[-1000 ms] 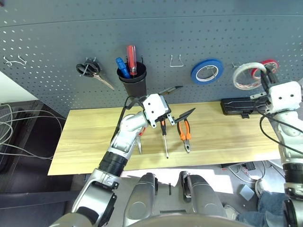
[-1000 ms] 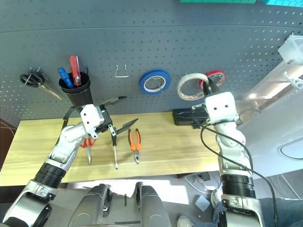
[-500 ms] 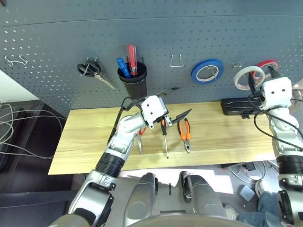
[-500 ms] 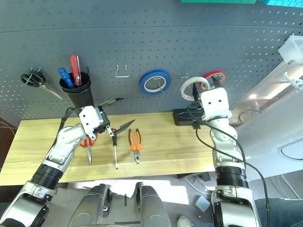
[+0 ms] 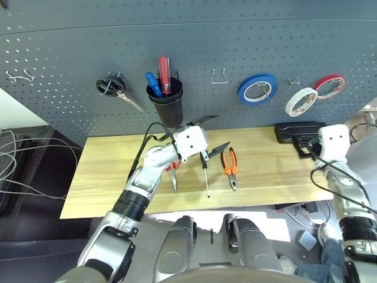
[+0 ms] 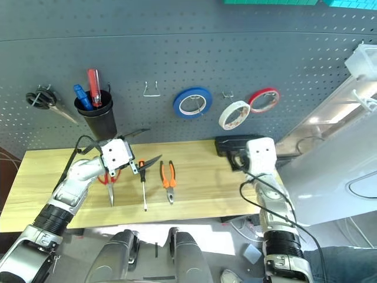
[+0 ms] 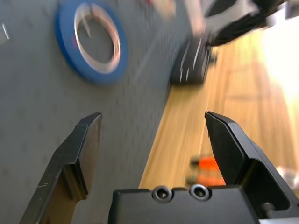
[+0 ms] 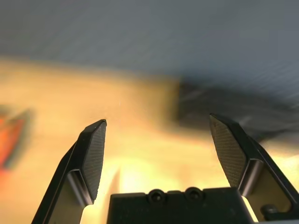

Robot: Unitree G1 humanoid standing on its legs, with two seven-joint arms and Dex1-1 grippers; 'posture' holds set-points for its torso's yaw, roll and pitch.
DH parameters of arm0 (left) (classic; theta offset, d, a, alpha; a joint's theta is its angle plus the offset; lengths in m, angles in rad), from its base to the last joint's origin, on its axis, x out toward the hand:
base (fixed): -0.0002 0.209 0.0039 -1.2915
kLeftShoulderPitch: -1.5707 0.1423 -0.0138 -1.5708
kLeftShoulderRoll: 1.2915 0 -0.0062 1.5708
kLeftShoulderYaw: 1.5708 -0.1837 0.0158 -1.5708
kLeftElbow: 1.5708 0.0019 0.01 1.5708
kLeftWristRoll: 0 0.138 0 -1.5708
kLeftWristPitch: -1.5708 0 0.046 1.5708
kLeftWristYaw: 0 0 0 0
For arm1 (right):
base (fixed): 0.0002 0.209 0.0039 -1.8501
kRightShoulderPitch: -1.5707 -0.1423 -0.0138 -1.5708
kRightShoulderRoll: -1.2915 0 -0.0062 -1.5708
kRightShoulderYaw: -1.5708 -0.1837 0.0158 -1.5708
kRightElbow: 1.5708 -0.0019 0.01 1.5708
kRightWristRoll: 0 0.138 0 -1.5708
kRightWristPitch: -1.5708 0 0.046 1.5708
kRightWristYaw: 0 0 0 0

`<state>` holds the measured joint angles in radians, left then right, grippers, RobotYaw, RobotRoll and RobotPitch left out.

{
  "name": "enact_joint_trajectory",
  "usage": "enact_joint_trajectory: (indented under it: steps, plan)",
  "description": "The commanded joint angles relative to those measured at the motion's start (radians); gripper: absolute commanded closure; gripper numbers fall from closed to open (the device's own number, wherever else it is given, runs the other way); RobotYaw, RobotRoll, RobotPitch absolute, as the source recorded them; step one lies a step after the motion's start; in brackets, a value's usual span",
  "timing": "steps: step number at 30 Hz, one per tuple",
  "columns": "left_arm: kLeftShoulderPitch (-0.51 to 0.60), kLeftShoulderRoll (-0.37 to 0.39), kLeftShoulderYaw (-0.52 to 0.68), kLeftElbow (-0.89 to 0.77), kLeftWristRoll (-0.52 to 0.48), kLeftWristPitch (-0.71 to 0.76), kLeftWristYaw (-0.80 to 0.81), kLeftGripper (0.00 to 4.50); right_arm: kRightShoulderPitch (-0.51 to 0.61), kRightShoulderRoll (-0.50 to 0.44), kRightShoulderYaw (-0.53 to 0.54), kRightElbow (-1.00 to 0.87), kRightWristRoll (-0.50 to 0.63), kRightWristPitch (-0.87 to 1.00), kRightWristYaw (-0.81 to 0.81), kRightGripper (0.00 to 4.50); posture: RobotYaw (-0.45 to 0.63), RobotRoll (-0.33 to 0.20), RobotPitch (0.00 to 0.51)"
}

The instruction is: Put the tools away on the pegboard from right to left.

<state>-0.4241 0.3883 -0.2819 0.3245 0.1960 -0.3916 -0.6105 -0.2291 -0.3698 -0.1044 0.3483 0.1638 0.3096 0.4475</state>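
Blue-grey pegboard (image 5: pixel 70 53) behind wooden table (image 5: pixel 106 171). White tape roll (image 5: pixel 301 101) hung on hook. Pliers (image 5: pixel 230 166), screwdriver (image 5: pixel 204 174), red-handled scissors (image 5: pixel 172 174) on table. Both grippers, left (image 5: pixel 207 136) and right (image 8: pixel 159 149), wide, empty. Next: pliers; grip handles centred, lift level.

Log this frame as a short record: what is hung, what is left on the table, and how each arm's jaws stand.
hung: white tape roll on a hook of the pegboard, between blue tape and red tape
on table: pliers, screwdriver, red-handled scissors
left gripper: jaws open, empty, above the scissors
right gripper: jaws open, empty, coming down over the table
next by order: likely the pliers
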Motion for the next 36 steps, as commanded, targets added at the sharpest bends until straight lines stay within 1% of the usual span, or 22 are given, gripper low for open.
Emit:
enact_joint_trajectory:
  steps: [1,3,7,11,14,18,24,29,36]
  plan:
    - [-0.019,0.04,-0.042,0.06,0.116,-0.082,0.048,0.0,-0.084,0.036,0.021,0.008,0.065,0.321,0.007,0.05,0.07,0.0,0.198]
    - [-0.031,0.056,-0.05,0.085,0.155,-0.114,0.08,0.0,-0.129,0.054,0.029,0.009,0.079,0.457,-0.003,0.05,0.07,0.0,0.2]
    - [-0.041,0.085,-0.051,0.123,0.198,-0.159,0.128,0.0,-0.302,0.131,0.022,0.157,0.085,0.691,-0.073,0.05,0.09,0.0,0.205]
    - [-0.041,0.102,-0.056,0.145,0.217,-0.185,0.143,0.0,-0.41,0.192,-0.009,0.276,0.071,0.771,-0.147,0.05,0.11,0.0,0.209]
    - [-0.027,0.11,-0.049,0.152,0.202,-0.193,0.142,0.0,-0.447,0.269,-0.06,0.283,0.086,0.865,-0.234,0.05,0.12,0.0,0.214]
    - [-0.008,0.109,-0.036,0.151,0.157,-0.181,0.121,0.0,-0.371,0.268,-0.014,0.359,0.042,0.761,-0.214,0.05,0.14,0.0,0.224]
    - [0.021,0.098,-0.015,0.127,0.047,-0.119,0.038,0.0,-0.278,0.276,0.041,0.313,0.024,0.707,-0.201,0.05,0.14,0.0,0.231]
    - [0.033,0.095,-0.015,0.116,0.005,-0.07,-0.018,0.0,-0.258,0.303,0.048,0.178,0.035,0.789,-0.233,0.05,0.15,0.0,0.237]
    - [0.061,0.101,-0.023,0.077,-0.032,0.022,-0.106,0.0,-0.262,0.336,0.047,0.1,0.04,0.806,-0.258,0.05,0.15,0.0,0.244]
